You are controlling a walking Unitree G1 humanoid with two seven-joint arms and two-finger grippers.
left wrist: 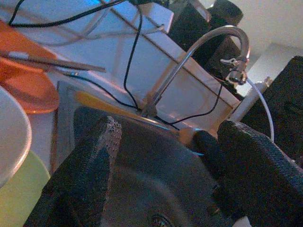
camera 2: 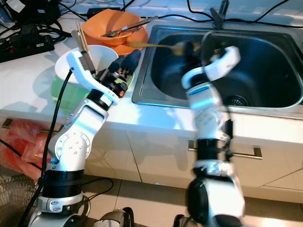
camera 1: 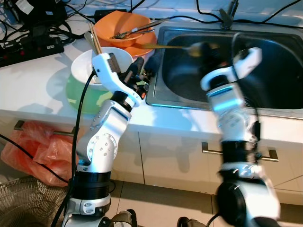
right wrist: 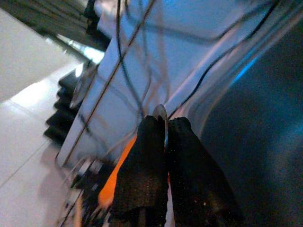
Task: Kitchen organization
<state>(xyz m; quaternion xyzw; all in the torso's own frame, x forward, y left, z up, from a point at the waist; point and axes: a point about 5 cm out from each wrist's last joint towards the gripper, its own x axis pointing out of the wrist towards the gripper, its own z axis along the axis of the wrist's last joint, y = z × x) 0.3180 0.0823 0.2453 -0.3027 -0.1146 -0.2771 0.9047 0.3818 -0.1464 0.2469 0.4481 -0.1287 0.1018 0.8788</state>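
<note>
Right claw (right wrist: 165,137) clamped on a long yellow-handled metal spoon (camera 1: 170,46) above the steel sink (camera 1: 279,101); left claw (left wrist: 165,156) hangs apart by its rim. Next, probably lowering the spoon gently.

Sink basin (camera 1: 284,80) lies open; stacked bowls (camera 1: 97,66), orange bowl (camera 1: 124,28) and cables (camera 1: 28,38) crowd the counter's left

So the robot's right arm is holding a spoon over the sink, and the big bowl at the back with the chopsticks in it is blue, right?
Not quite. The right gripper does hold the spoon over the sink, its jaws closed on it, but the bowl at the back is orange, not blue. The left eye view shows it.
</note>
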